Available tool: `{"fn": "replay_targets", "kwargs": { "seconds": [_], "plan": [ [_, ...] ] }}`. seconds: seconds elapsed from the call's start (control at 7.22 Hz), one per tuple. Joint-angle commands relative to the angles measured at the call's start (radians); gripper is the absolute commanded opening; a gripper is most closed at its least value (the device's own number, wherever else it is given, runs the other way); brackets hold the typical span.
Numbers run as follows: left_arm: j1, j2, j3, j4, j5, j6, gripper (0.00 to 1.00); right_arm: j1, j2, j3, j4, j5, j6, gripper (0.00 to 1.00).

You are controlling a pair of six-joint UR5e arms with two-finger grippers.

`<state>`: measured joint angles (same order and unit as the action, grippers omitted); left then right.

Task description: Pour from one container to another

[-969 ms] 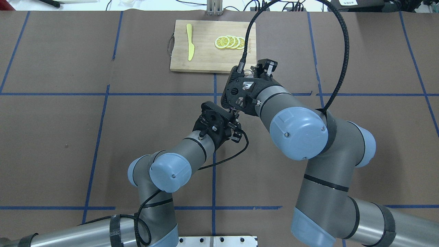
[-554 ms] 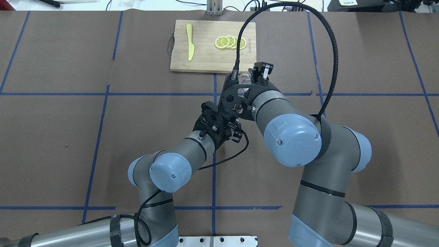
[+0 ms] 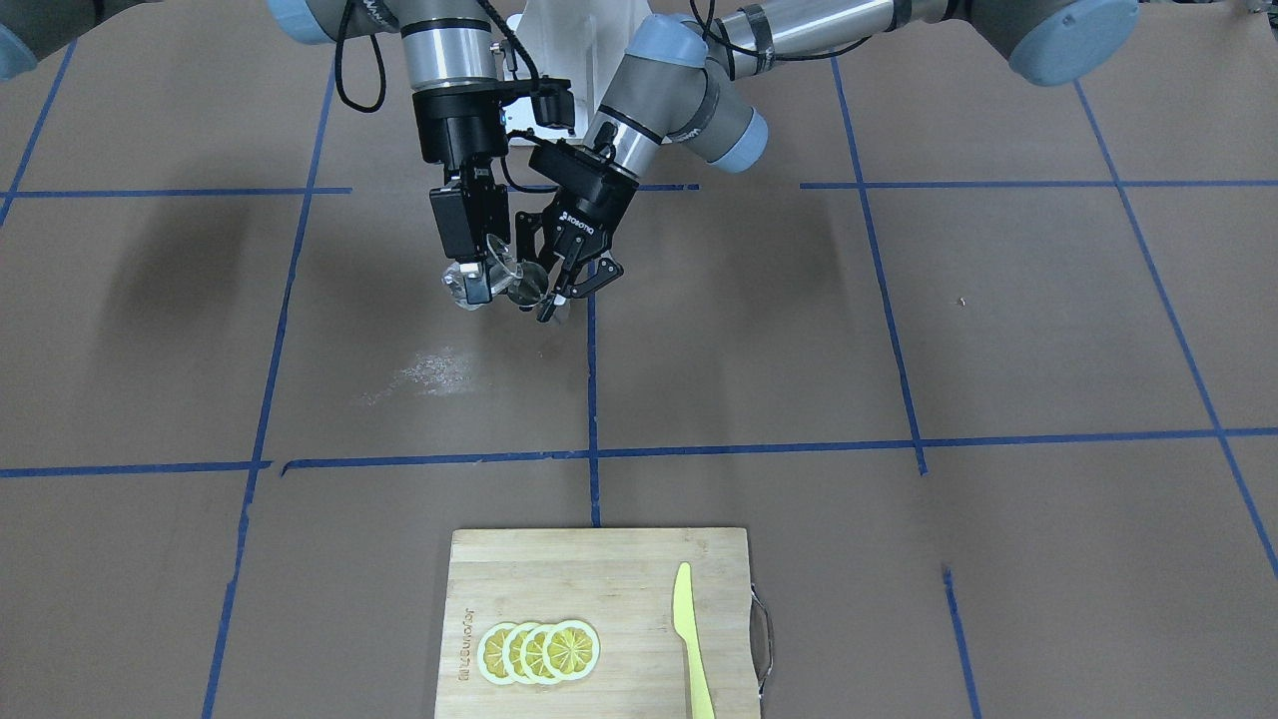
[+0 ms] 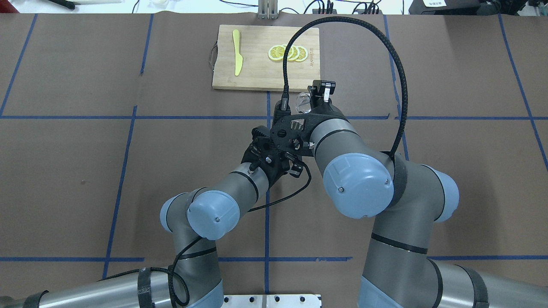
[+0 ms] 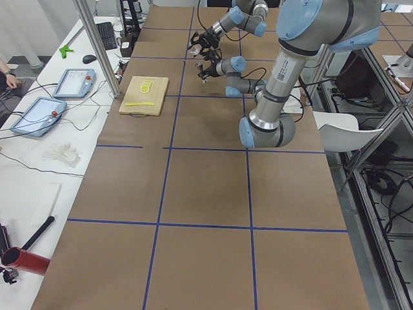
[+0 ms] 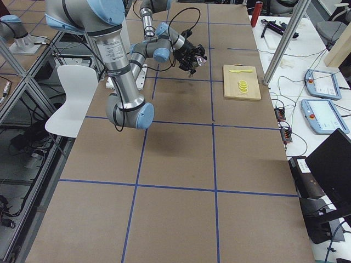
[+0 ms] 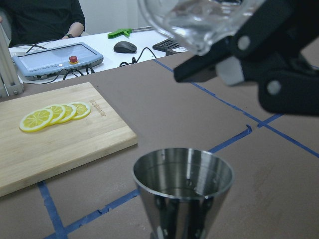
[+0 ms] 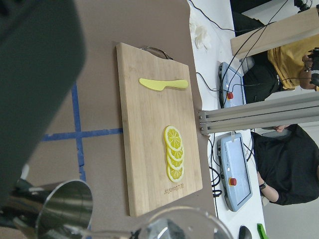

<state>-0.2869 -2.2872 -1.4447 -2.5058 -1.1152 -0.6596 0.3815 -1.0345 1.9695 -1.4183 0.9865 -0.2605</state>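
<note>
The clear glass measuring cup hangs tilted in my right gripper, which is shut on it. Its lip points toward the steel jigger right beside it. My left gripper is shut on the jigger and holds it upright just above the table. In the left wrist view the jigger fills the foreground, mouth open upward, and the glass cup leans over it from above, between black fingers. From overhead the glass cup shows past the right wrist; the jigger is hidden under it.
A wooden cutting board lies at the far side with several lemon slices and a yellow knife. A pale damp-looking patch marks the brown paper near the grippers. Tablets and seated people are beyond the table's far edge.
The right arm has turned the glass cup a little, almost in place. Its cable has swung left. The left arm has stayed put.
</note>
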Motion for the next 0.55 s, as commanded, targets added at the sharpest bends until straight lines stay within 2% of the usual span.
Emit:
{"fn": "replay_targets", "kwargs": {
  "seconds": [0.0,0.42],
  "plan": [
    [0.0,-0.003,0.0,0.001,0.0,0.0,0.0,-0.01,0.002,0.0,-0.002,-0.025,-0.036,0.0],
    [0.0,-0.002,0.001,-0.001,0.0,0.0,0.0,-0.01,0.017,0.0,-0.019,-0.041,-0.094,0.0]
  ]
}}
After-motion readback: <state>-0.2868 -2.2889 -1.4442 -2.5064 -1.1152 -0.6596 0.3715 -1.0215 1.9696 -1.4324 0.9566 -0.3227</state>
